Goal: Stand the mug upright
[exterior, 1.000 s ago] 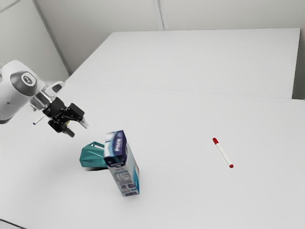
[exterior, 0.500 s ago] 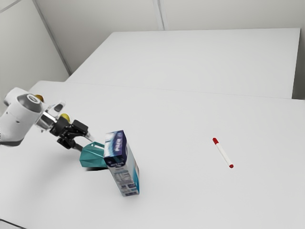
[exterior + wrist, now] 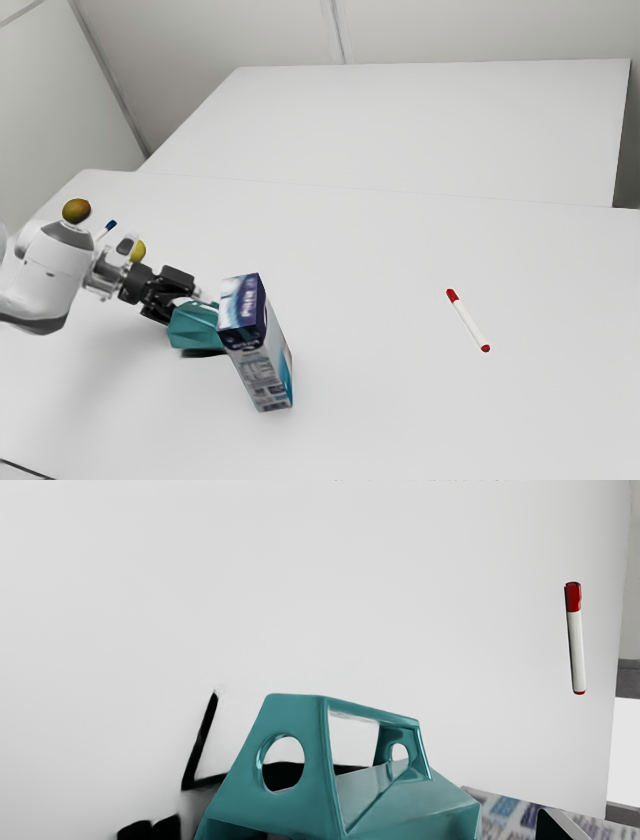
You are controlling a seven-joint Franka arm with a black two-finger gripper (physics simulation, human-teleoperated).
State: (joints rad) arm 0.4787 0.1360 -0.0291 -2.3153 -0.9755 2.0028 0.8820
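Wrist view: the teal mug (image 3: pixel 415 800) lay between the fingers (image 3: pixel 167 830), which stood released and wide apart, its handle (image 3: pixel 295 715) slanting across their gap.

I see a plain room that looks like a lab or test space, though I cannot tell exactly which. A white robot arm (image 3: pixel 48 275) reaches over a broad white tabletop (image 3: pixel 400 245), a red-capped marker (image 3: pixel 467 320) lies on it, and pale grey walls (image 3: pixel 470 30) stand behind.
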